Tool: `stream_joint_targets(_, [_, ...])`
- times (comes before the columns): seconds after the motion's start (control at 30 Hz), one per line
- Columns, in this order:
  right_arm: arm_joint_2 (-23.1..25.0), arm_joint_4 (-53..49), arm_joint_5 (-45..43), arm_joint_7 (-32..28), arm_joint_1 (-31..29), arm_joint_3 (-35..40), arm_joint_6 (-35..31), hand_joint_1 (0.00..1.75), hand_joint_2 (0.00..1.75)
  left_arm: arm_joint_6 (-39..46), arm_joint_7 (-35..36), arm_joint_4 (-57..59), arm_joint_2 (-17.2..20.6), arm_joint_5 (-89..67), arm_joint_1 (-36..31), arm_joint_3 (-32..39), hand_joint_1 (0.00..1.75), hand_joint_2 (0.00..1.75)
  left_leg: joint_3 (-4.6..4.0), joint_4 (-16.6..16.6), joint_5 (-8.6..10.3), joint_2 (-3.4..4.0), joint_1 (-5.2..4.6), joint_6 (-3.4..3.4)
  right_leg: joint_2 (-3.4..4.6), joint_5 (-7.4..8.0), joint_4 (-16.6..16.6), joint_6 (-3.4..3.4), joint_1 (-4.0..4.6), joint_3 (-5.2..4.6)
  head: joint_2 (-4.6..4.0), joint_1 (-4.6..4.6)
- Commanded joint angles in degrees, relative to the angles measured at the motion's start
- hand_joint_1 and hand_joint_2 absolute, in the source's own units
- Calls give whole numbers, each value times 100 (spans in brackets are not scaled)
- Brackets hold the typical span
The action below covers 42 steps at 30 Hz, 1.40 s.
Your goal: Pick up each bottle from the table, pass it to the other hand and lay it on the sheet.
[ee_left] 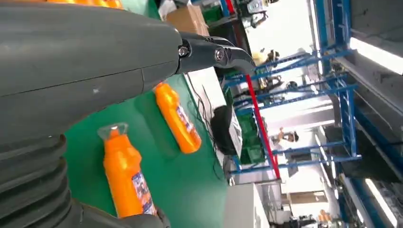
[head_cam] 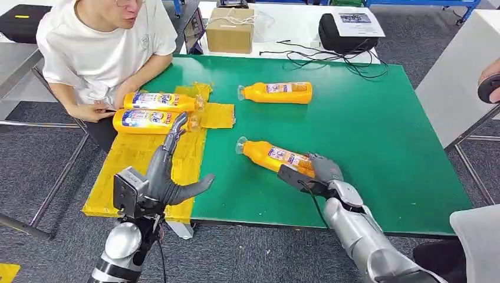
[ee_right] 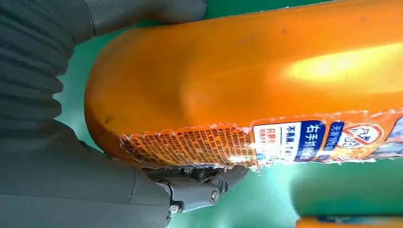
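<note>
On the left we see a person (head_cam: 100,53) in a white shirt seated at the green surface (head_cam: 365,135), arms resting by the yellow sheet (head_cam: 138,159). Two orange bottles (head_cam: 154,111) lie on the sheet, side by side, clear caps toward the middle of the surface. The left hand (head_cam: 168,183) hovers over the sheet's near part, fingers (head_cam: 172,141) spread and holding nothing. A brown cardboard box (head_cam: 230,29) sits closed on the white desk behind; we cannot tell its contents. A far bottle (head_cam: 277,92) lies alone on the green, its cap close to the sheet. The near bottle (head_cam: 274,156) lies on the green, cap pointing toward the sheet. The right hand (head_cam: 312,174) grips its base end; in the right wrist view its fingers (ee_right: 199,187) and thumb wrap the orange body (ee_right: 247,90). A black bag (head_cam: 348,29) and cables sit behind.
</note>
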Motion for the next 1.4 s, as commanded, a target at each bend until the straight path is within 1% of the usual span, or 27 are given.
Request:
stream_joint_targets(0.03, [-85, 891, -149, 151, 92, 129, 435, 175, 175, 27, 8, 618, 80, 20, -350, -99, 0, 175, 10, -10, 5, -38, 7, -6, -23, -3, -13, -6, 6, 20, 0, -2])
stream_joint_targets(0.1, [-77, 887, -149, 151, 85, 130, 435, 175, 175, 27, 8, 620, 78, 20, -350, -101, 0, 175, 8, -11, 7, -47, 6, -6, -27, -3, -13, -7, 5, 20, 0, 0])
stream_joint_targets(0.13, [-77, 887, -149, 151, 85, 130, 435, 175, 175, 27, 8, 620, 78, 20, -350, -101, 0, 175, 11, -9, 3, -36, 6, -5, -19, -3, -11, -6, 5, 20, 0, 0])
stream_joint_targets(0.23, [-75, 878, -154, 171, 84, 143, 454, 175, 175, 26, 8, 640, 76, 20, -360, -111, 0, 175, 9, -8, 3, -38, 7, -5, -20, -3, -12, -5, 6, 20, 0, -2])
stream_joint_targets(0.37, [-78, 848, -349, 152, 191, 31, 415, 175, 175, 22, 31, 672, 73, 24, -384, -175, 0, 175, 9, -13, 8, -51, 7, -6, -28, -3, -16, -7, 6, 23, 0, -2])
stream_joint_targets(0.4, [-49, 791, -733, -149, 294, -256, 466, 175, 175, 25, 35, 686, 89, 26, -400, -221, 0, 175, 11, -9, 4, -40, 6, -4, -22, -4, -13, -5, 5, 22, 0, 0])
stream_joint_targets(0.43, [-45, 754, -886, -320, 359, -346, 458, 175, 175, 25, 35, 684, 98, 30, -398, -242, 0, 175, 13, -9, 3, -39, 7, -3, -24, -4, -14, -4, 6, 24, 0, 0])
stream_joint_targets(0.47, [-26, 688, -1117, -562, 449, -496, 437, 175, 175, 19, 33, 652, 112, 51, -366, -253, 0, 175, 11, -11, 5, -50, 8, -5, -30, -5, -17, -6, 7, 25, 0, -2])
stream_joint_targets(0.53, [49, 326, -1801, -1381, 837, -902, 441, 175, 175, 11, 33, 499, 83, 220, -116, -192, 0, 175, 17, -15, 6, -53, 9, -5, -33, -5, -21, -6, 7, 30, 0, 0])
stream_joint_targets(0.6, [177, -509, -2469, -2121, 1489, -1141, 482, 175, 175, 13, 133, 300, -44, 592, 322, -68, 0, 175, 33, -17, -3, -27, 10, -4, -13, -6, -24, -5, 9, 44, 0, 0])
stream_joint_targets(0.63, [331, -1188, -2975, -2505, 1900, -1326, 614, 175, 175, 6, 150, 206, -190, 978, 584, 75, 0, 175, 33, -24, -3, -37, 12, -7, -16, -6, -32, -8, 11, 48, 0, 0])
stream_joint_targets(0.67, [472, -2082, -3278, -2410, 2380, -1279, 652, 175, 175, 29, 137, 97, -250, 1205, 840, 106, 0, 175, 33, -25, -5, -39, 12, -10, -15, -7, -31, -10, 10, 47, 0, 0])
stream_joint_targets(0.7, [479, -2370, -3333, -2230, 2514, -1166, 647, 175, 175, 41, 101, 73, -233, 1221, 886, 69, 0, 175, 41, -27, -14, -21, 10, -12, 0, -9, -29, -9, 9, 50, 0, 0])
stream_joint_targets(0.73, [523, -2658, -3514, -2283, 2634, -1152, 583, 175, 175, 79, 113, 55, -303, 1379, 959, 123, 0, 175, 38, -19, -22, -15, 10, -9, 2, -13, -22, -8, 9, 48, 0, 0])
stream_joint_targets(0.77, [609, -3073, -3726, -2514, 2831, -1116, 420, 175, 175, 106, 76, -5, -408, 1653, 1101, 208, 0, 175, 36, -21, -24, -28, 13, -12, -5, -20, -23, -11, 11, 48, 0, -2])
stream_joint_targets(0.8, [806, -3645, -4169, -2649, 3092, -1153, 358, 175, 175, 131, 115, -52, -511, 2012, 1282, 258, 0, 175, 22, -9, -28, -23, 11, -10, -2, -27, -10, -6, 14, 34, 0, 0])
stream_joint_targets(0.83, [907, -4089, -4427, -2606, 3287, -1085, 373, 175, 175, 114, 118, -102, -543, 2246, 1428, 231, 0, 175, 16, -6, -30, -32, 8, -9, -8, -36, -4, 0, 11, 31, 0, -2])
stream_joint_targets(0.9, [912, -4817, -4638, -2511, 3593, -759, 235, 175, 175, -69, 102, -218, -412, 2534, 1691, -76, 0, 175, 7, 1, -40, -29, 8, -13, 2, -45, 4, -4, 10, 19, 0, -2])
stream_joint_targets(0.93, [849, -4994, -4729, -2530, 3650, -599, 256, 175, 175, -149, 50, -231, -275, 2512, 1742, -293, 0, 175, -5, 3, -41, -20, 7, -12, 12, -46, 10, -4, 9, 4, 0, -2])
stream_joint_targets(1.0, [807, -5220, -4793, -2639, 3694, -422, 236, 175, 175, -225, -71, -177, -119, 2400, 1791, -554, 0, 175, -31, 4, -41, -41, 6, -10, -4, -52, 13, -6, 4, -17, 0, -2])
stream_joint_targets(1.07, [795, -5200, -4750, -2603, 3597, -233, 257, 175, 175, -238, -72, -80, -62, 2399, 1750, -656, 0, 175, -53, 3, -39, -48, 4, -9, -9, -51, 13, -6, 2, -36, 0, -4])
stream_joint_targets(1.1, [804, -5161, -4743, -2597, 3572, -204, 257, 175, 175, -238, -76, -65, -63, 2399, 1737, -665, 0, 175, -81, -2, -24, -43, 5, -5, -12, -36, 5, -3, 3, -63, 0, -2])
stream_joint_targets(1.13, [786, -5058, -4663, -2561, 3520, -125, 242, 175, 175, -238, -81, -47, -60, 2399, 1718, -677, 0, 175, -59, 2, -40, -44, 6, -8, -4, -51, 10, -6, 4, -42, 0, -2])
stream_joint_targets(1.2, [656, -4683, -4239, -2504, 3348, 275, 233, 175, 175, -319, -73, -22, 2, 2375, 1663, -826, 0, 175, -72, -6, -26, -38, 2, -6, -6, -36, 1, -4, 1, -54, 0, 0])
stream_joint_targets(1.33, [676, -4442, -4142, -2573, 3291, 439, 231, 175, 175, -337, -71, 13, 3, 2374, 1620, -900, 0, 175, -65, -6, -28, -42, 4, -9, -6, -37, -1, -7, 2, -46, 0, 0])
stream_joint_targets(1.37, [661, -4266, -4075, -2598, 3206, 617, 324, 175, 175, -416, -68, 42, 42, 2381, 1564, -994, 0, 175, -54, -5, -33, -47, 5, -11, -5, -44, 2, -11, 2, -36, 0, 0])
stream_joint_targets(1.4, [647, -4139, -3961, -2626, 3137, 829, 393, 175, 175, -467, -85, 90, 59, 2369, 1510, -1071, 0, 175, -69, -7, -26, -39, 2, -8, -5, -35, -1, -7, 1, -52, 0, -2])
